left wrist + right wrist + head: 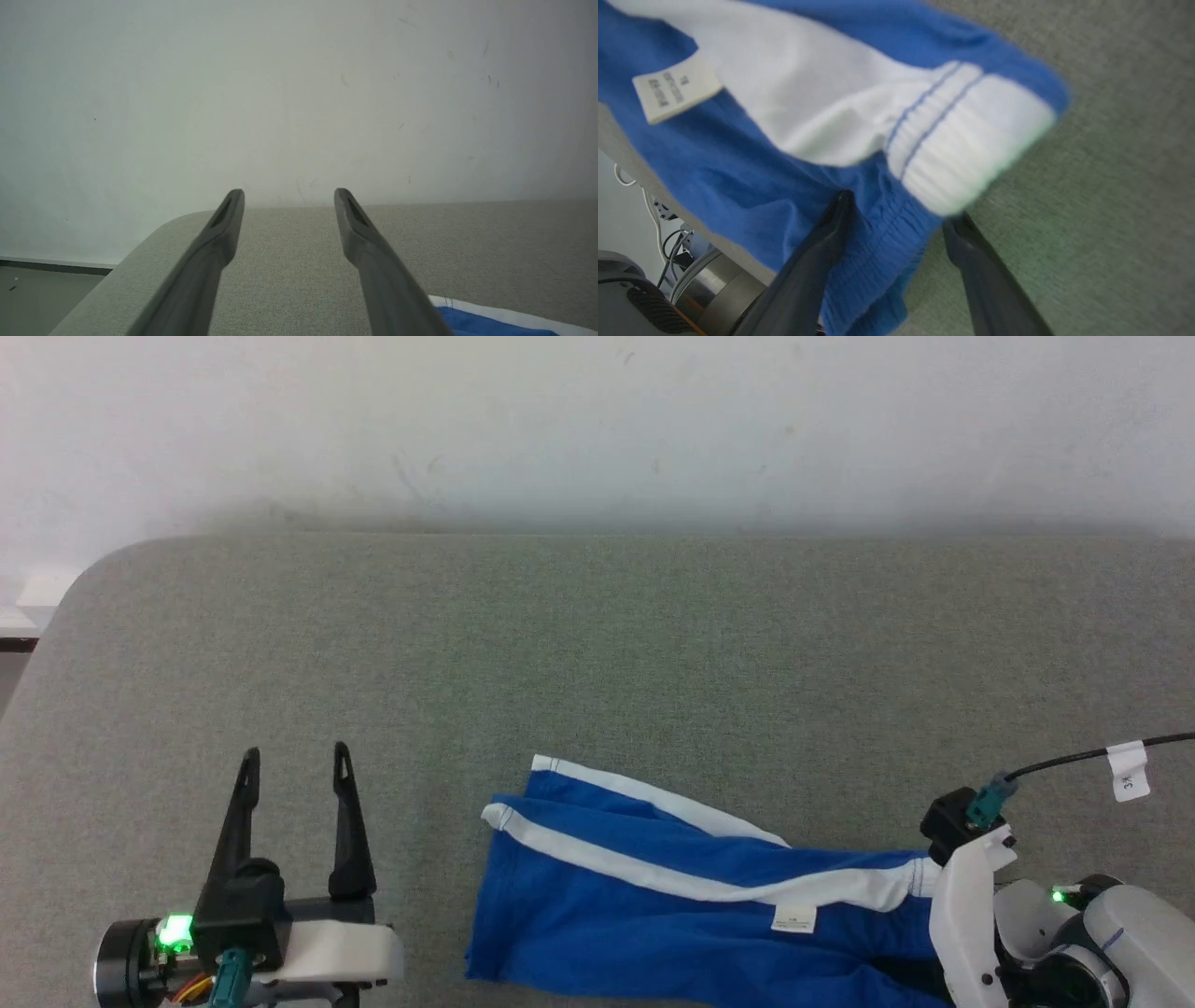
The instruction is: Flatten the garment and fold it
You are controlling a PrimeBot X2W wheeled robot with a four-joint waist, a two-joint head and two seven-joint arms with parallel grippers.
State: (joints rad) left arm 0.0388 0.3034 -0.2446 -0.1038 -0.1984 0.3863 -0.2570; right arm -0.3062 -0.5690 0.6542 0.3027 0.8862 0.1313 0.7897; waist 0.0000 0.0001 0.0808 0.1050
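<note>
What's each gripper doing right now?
Left gripper: open, empty.
Right gripper: open, straddling the waistband of the garment, not clamped.

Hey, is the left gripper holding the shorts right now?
No, the left gripper is open with nothing between its fingers, over the bare table beside the shorts.

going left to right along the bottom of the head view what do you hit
left claw, fingers apart → garment, blue with white stripes → right arm, its white wrist at the garment's right end
</note>
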